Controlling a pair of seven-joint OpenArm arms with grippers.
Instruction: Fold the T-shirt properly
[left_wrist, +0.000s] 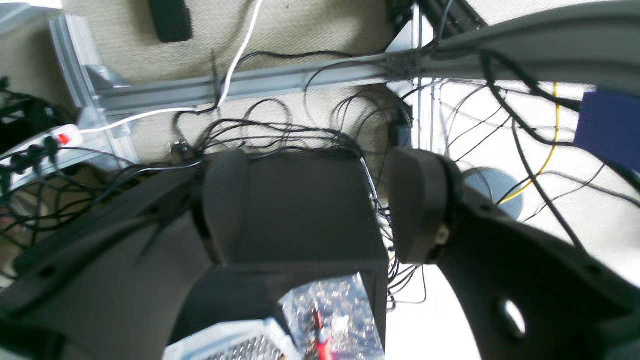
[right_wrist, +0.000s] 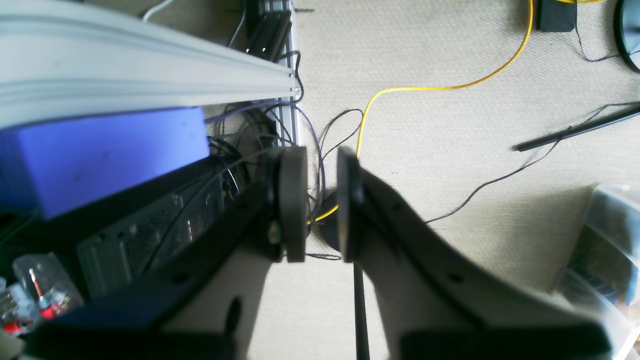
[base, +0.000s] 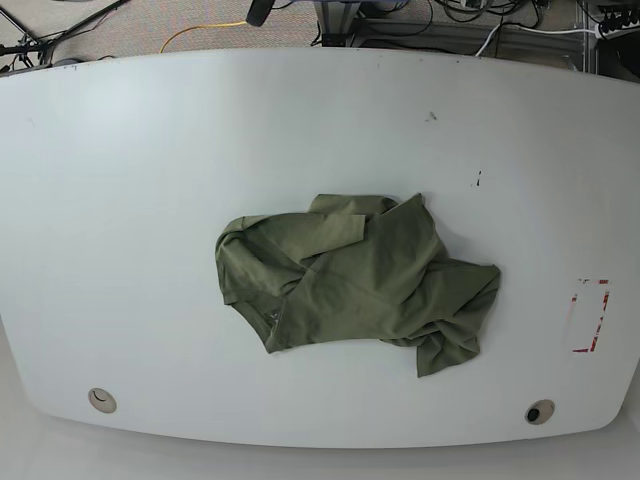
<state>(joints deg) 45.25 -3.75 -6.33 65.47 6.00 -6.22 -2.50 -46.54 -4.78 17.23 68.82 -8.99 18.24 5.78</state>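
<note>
T-shirt (base: 350, 280) olive, soft, crumpled on smooth white table (base: 150, 180); left fingers (left_wrist: 417, 205) spread, right fingers (right_wrist: 295, 200) seemingly near-closed, empty.

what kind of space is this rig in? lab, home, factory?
Most likely a robotics lab or workshop. A large white table carries only a crumpled olive-green T-shirt; tangled black cables run along a grey aluminium frame rail, and a yellow cable trails over beige carpet.
</note>
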